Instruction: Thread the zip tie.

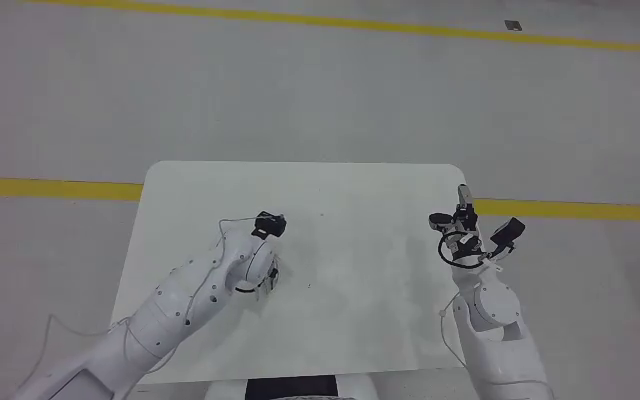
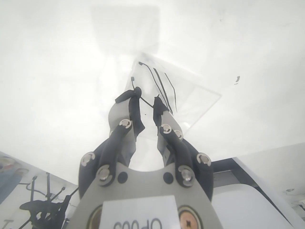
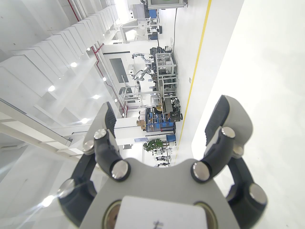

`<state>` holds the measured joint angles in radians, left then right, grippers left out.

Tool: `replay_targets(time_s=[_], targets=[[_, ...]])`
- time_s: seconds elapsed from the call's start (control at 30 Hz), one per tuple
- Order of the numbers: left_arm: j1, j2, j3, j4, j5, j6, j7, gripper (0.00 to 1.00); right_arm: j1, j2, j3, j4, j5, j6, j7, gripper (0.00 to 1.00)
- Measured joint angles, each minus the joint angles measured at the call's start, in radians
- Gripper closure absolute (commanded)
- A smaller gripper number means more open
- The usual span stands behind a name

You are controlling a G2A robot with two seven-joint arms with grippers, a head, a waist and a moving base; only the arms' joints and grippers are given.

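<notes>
Left gripper [image 2: 143,99], fingers narrowly parted and empty, stands directly over a black zip tie [image 2: 147,103] that lies slantwise across the gap, on a clear bag [image 2: 197,96]. Right gripper [image 3: 166,122], spread wide, is well apart; the left is nearer.

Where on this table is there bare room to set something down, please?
The far half of the table, beyond both arms, is bare, as is the middle strip between the left gripper and the right gripper. It is crowded only near the left gripper, over a clear bag of zip ties.
</notes>
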<state>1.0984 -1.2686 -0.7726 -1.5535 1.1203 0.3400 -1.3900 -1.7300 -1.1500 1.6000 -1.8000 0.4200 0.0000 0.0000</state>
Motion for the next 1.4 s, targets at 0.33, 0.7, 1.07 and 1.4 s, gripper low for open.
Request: replay_targets(time_s=[0.33, 0.7, 1.07, 1.4], targets=[[0.026, -0.006, -0.026, -0.029, 0.017, 0.000, 0.000, 0.85, 0.000, 0.000, 0.000, 0.000, 0.000, 0.000, 0.000, 0.00], [0.010, -0.020, 0.009, 0.011, -0.001, 0.000, 0.000, 0.83, 0.000, 0.000, 0.000, 0.000, 0.000, 0.000, 0.000, 0.00], [-0.007, -0.031, 0.016, 0.042, -0.016, 0.000, 0.007, 0.82, 0.000, 0.000, 0.000, 0.000, 0.000, 0.000, 0.000, 0.00], [-0.022, -0.041, 0.028, 0.082, -0.033, 0.000, 0.029, 0.82, 0.000, 0.000, 0.000, 0.000, 0.000, 0.000, 0.000, 0.00]])
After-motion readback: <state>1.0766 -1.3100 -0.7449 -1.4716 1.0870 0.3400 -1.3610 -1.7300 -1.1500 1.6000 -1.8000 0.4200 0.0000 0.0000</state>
